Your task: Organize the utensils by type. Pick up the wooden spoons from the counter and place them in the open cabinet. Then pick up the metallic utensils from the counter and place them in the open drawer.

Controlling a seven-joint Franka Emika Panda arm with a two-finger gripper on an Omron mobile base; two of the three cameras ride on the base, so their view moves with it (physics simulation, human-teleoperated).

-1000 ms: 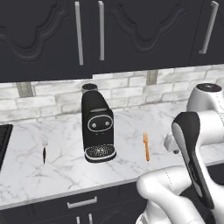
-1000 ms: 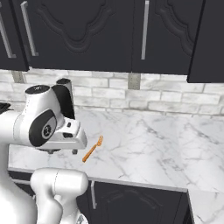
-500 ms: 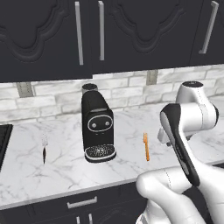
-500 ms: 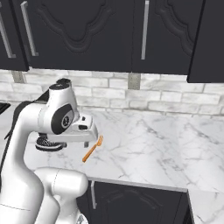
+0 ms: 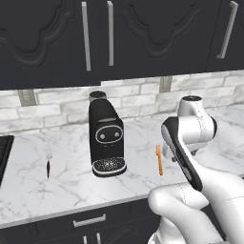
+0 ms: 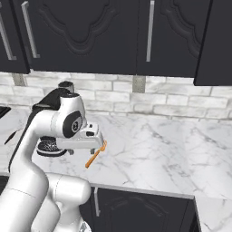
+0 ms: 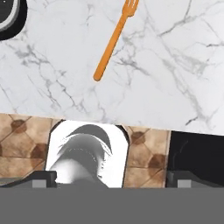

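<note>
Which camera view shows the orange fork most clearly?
The hand view: the orange fork lies there unobstructed, prongs visible. In the left base view it is a thin strip beside the arm; in the right base view the hand hides its upper part.

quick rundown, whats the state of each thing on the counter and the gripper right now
orange fork: lying flat on the counter, untouched, right of the coffee machine
silver fork: lying flat, left of the coffee machine
coffee machine: upright, nothing on its drip tray
upper cabinet doors: shut
gripper: open, holding nothing
</note>
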